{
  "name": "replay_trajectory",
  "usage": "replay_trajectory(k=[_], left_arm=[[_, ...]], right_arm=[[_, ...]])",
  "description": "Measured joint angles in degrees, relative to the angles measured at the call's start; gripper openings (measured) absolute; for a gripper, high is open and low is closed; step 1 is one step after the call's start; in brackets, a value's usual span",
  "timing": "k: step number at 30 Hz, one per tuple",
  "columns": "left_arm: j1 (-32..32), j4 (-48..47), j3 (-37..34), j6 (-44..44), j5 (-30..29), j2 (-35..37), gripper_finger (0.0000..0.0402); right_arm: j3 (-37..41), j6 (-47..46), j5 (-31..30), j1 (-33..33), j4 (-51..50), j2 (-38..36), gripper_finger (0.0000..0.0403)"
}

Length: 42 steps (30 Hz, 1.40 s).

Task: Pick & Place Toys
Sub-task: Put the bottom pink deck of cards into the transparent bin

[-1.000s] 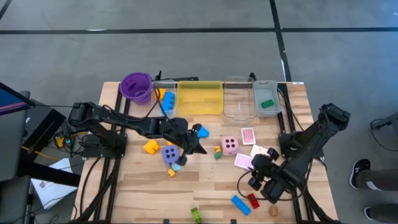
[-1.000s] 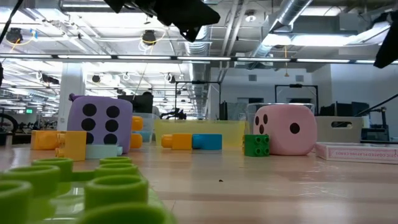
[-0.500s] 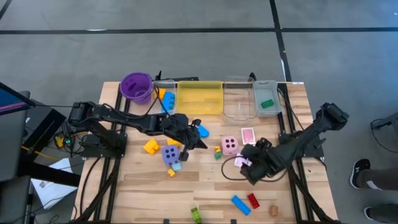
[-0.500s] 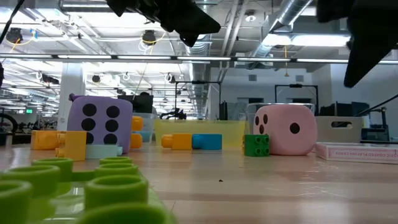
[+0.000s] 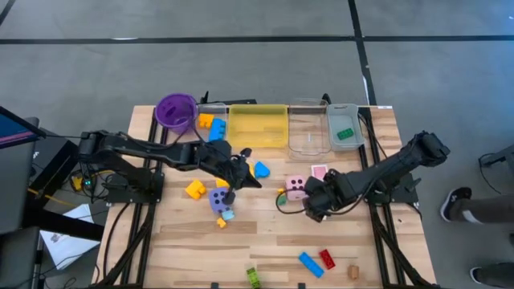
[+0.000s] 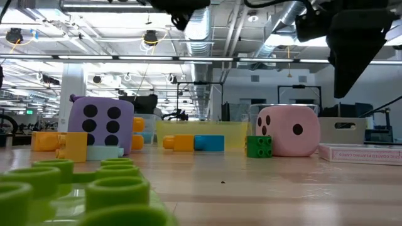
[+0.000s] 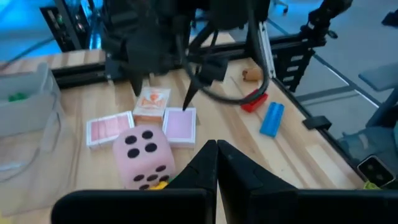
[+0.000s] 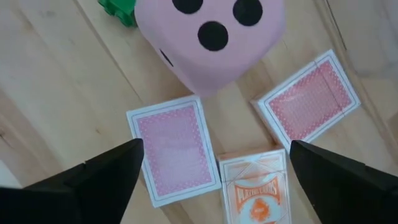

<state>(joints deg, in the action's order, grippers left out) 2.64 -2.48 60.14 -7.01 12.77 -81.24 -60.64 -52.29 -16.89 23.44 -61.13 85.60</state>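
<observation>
While right end effector hovers fingers spread | pink card flat, long axis between fingers | left end effector closed.

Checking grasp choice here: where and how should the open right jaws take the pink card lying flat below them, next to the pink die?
The pink card lies flat on the table, so come straight down and pinch its two long edges, the narrower span. The right gripper already hangs above it, jaws wide. The pink die crowds one of its ends, so a lengthwise grip looks poorer.
</observation>
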Motion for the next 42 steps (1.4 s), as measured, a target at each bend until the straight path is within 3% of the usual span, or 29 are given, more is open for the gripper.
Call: replay_trajectory(k=[5,14,23,36,42], left_arm=[[0.0,-2.6,0.0,0.0,-0.1,4.7,0.0],[0.0,-2.9,0.0,3.0,-0.1,9.1,0.0],[0.0,-3.2,0.0,3.0,-0.1,8.8,0.0],[0.0,-3.1,0.0,3.0,-0.1,8.8,0.0],[0.0,-3.1,0.0,3.0,-0.1,8.8,0.0]], right_arm=[[1.6,2.7,0.4,-1.4,1.9,0.0,0.0398],[14.8,4.1,3.5,-1.9,17.4,0.0,0.0398],[20.5,7.1,13.1,-1.7,35.2,0.0,0.0397],[20.7,9.2,18.3,-1.2,39.0,0.0,0.0397],[20.7,10.3,16.5,1.1,39.0,0.0,0.0397]])
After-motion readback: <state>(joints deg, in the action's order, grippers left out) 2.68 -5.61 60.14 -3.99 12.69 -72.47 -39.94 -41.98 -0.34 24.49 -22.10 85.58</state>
